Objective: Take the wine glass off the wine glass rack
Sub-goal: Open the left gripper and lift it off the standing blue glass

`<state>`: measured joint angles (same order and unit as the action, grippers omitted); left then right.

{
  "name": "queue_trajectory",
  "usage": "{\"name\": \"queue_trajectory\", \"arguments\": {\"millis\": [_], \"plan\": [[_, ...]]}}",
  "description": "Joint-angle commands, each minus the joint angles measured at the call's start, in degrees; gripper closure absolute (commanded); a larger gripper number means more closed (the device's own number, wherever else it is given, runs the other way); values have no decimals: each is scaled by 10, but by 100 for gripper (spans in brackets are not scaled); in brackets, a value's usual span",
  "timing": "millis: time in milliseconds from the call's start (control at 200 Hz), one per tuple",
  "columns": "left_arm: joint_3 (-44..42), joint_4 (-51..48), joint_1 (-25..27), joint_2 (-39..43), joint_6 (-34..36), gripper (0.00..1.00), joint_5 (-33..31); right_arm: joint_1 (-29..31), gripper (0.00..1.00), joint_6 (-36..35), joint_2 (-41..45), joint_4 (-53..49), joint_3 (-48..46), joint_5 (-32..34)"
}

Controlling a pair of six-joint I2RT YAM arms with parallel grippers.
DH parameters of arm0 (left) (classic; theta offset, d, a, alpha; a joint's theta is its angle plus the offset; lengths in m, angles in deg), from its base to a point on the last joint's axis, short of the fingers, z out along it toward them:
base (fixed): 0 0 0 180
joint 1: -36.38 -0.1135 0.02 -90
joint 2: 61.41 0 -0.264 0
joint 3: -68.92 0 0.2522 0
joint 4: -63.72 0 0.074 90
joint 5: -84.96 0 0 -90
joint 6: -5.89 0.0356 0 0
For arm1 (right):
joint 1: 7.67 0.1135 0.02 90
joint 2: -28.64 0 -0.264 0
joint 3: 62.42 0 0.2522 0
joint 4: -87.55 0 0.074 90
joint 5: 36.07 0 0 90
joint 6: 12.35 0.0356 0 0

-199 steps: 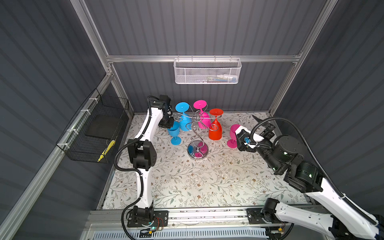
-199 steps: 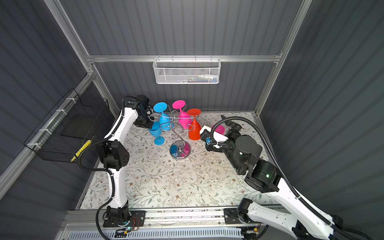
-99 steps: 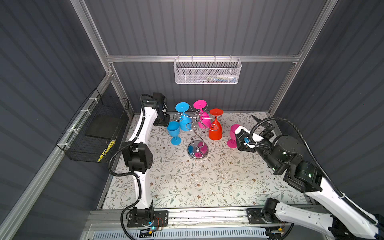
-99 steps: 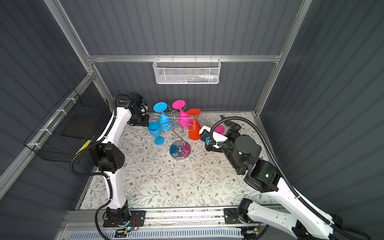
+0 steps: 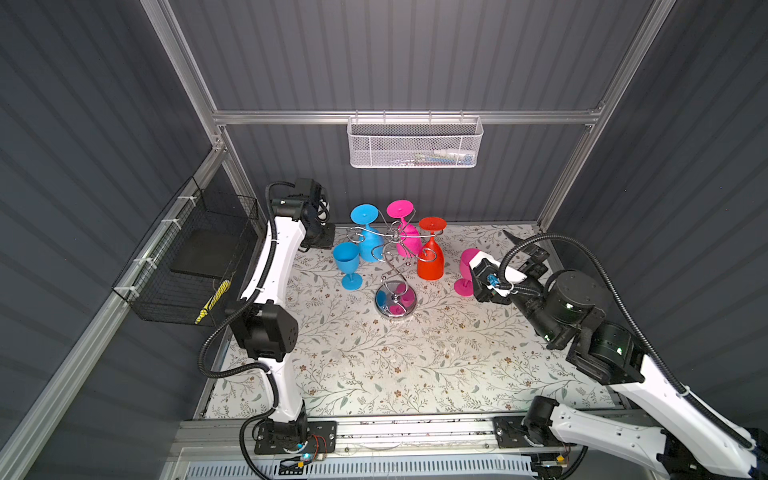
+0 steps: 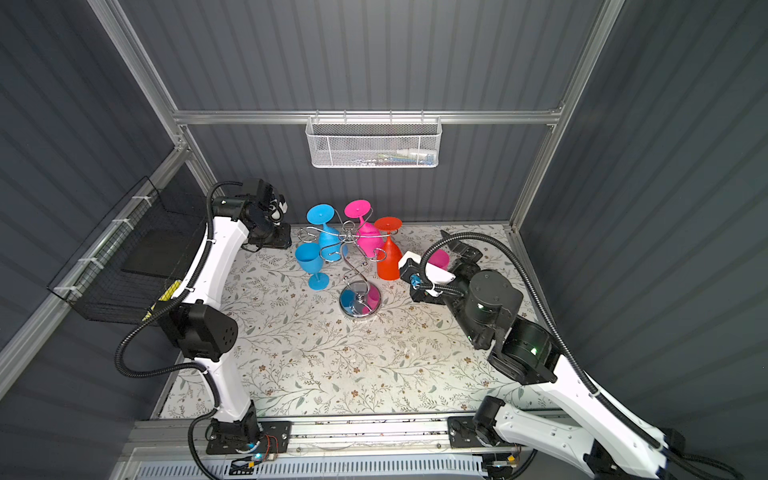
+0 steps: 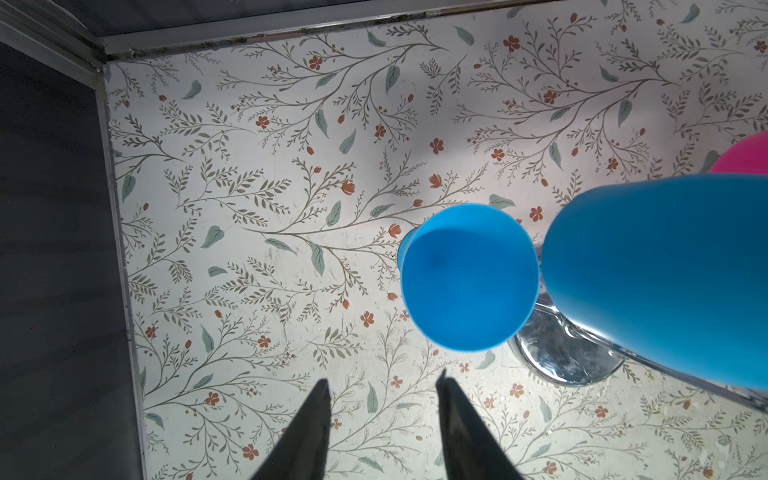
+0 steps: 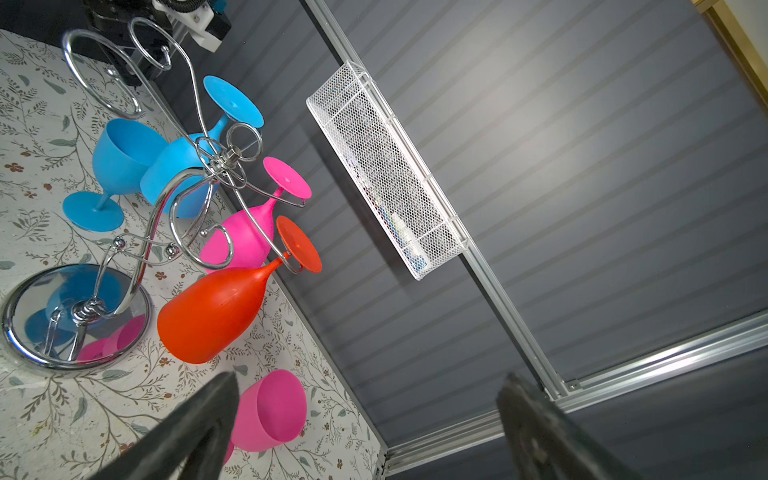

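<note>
The wine glass rack (image 5: 395, 266) stands near the back wall of the floral table (image 5: 395, 365), and three glasses hang on it bowl down by their feet: a blue one (image 5: 368, 241), a pink one (image 5: 405, 237) and an orange one (image 5: 431, 259). Each hanging glass has its long axis close to upright, its stem caught in a scroll-tipped arm, so it would have to slide outward along that arm to come free.

Two more glasses stand upright on the table beside the rack, a blue one (image 5: 348, 266) on the left arm's side and a pink one (image 5: 467, 270) on the right arm's side.

The right gripper (image 8: 365, 419) has its fingers spread wide and empty, high above the standing pink glass, with the orange glass lower down toward the rack. I judge it the nearest arm for that orange glass.

The left gripper (image 7: 384, 419) sits raised at the rack's left side, fingers partly apart and empty, the standing blue glass ahead of them.
</note>
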<state>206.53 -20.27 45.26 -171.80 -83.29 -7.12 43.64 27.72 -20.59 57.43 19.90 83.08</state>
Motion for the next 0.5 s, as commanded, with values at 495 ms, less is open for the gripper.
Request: {"name": "queue_trajectory", "arguments": {"millis": [495], "plan": [[-88,111,-46,150,-91,47,205,3,1,33,9,-4,-2,4]]}}
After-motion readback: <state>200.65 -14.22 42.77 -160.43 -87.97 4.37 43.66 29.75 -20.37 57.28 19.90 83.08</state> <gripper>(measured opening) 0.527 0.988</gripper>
